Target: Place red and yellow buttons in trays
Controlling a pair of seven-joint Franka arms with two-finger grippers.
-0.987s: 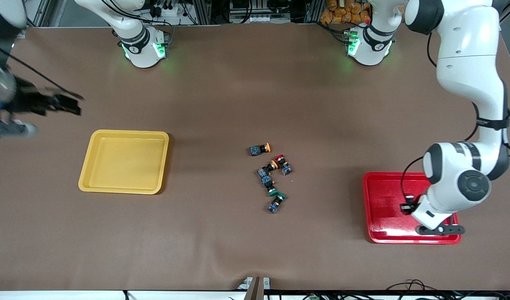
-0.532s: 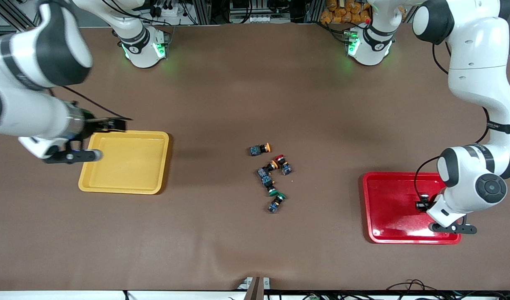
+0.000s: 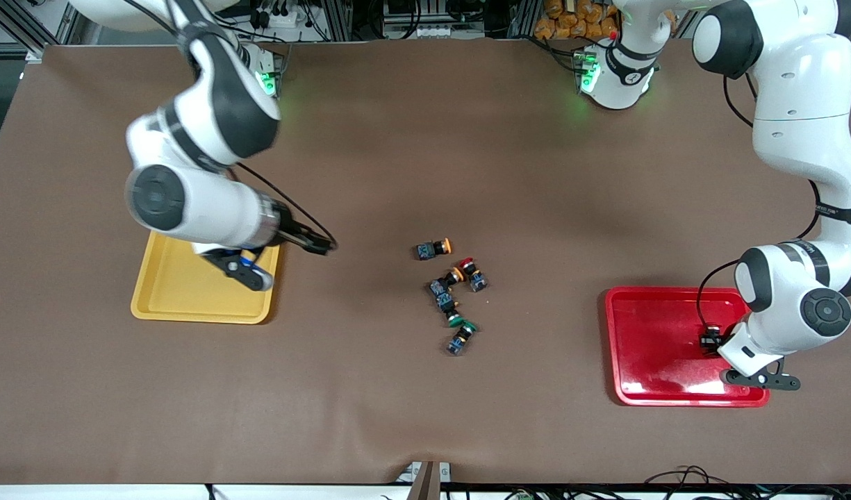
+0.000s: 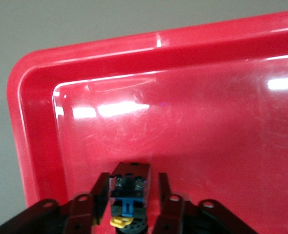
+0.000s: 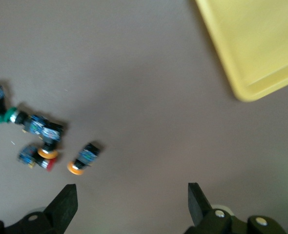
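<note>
My left gripper (image 3: 710, 340) is low over the glossy red tray (image 3: 647, 347), opening around a button with a black body and blue base (image 4: 129, 195); its cap is hidden. The tray's corner fills the left wrist view (image 4: 183, 48). My right gripper (image 3: 321, 244) is open and empty, over bare table between the yellow tray (image 3: 182, 305) and the buttons. Mid-table lie an orange-capped button (image 3: 433, 248), a second orange-capped one (image 3: 447, 280) and a red-capped one (image 3: 471, 271). The right wrist view shows an orange-capped button (image 5: 83, 160), the red-capped one (image 5: 36, 157) and the yellow tray's corner (image 5: 251, 48).
Two green-capped switches (image 3: 453, 316) (image 3: 461, 337) lie in the same cluster, nearer to the front camera than the red and orange ones. The right arm's forearm hangs over the yellow tray's corner. Brown mat covers the table.
The right arm has swung in from its end of the table, across the yellow tray, toward the buttons. The left gripper has shifted over the red tray toward the left arm's end.
</note>
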